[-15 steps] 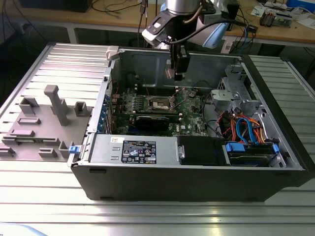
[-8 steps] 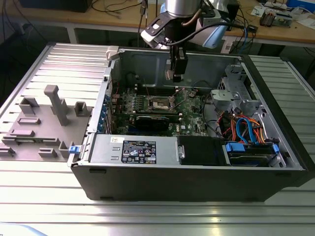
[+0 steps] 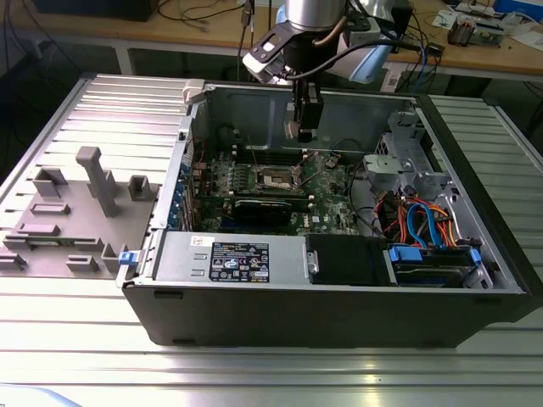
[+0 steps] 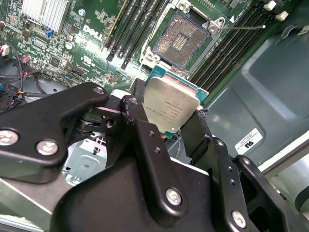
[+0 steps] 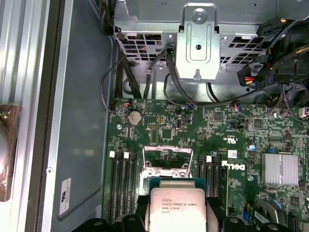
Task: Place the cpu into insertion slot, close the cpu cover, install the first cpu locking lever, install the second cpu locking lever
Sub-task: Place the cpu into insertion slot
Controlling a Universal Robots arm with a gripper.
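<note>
Your jaws are clenched on the cpu (image 4: 169, 108) right now, one jaw on each of two opposite edges. Its dull silver top faces the camera in the second wrist view, and a strip of green shows along its far edge. The chip is up in the air, not seated. In the exterior view the arm (image 3: 310, 21) reaches down into the open computer case (image 3: 339, 318), and the chip hangs above the green motherboard (image 3: 331, 191), clear of it.

Look at the insertion slot (image 4: 177, 41): it lies uncovered, with its dark field of contacts bare inside the silvery rim. The chip is apart from it, and no edge of the chip touches that rim. Long black memory slots (image 4: 128, 36) run along both sides of the slot. A thin locking lever (image 4: 244, 27) juts from one corner of the rim and crosses above the memory slots on that side.

In the first wrist view, the cpu cover (image 5: 167, 155) shows just beyond the chip as a silvery frame with a square window. I can't tell how far it is swung back. A finned silver heatsink (image 5: 279, 169) sits further along the board.

The case lies on its side on the ribbed metal bench (image 3: 254, 373). Grey fixture blocks (image 3: 93, 182) stand on the bench at the exterior view's left of the case.
</note>
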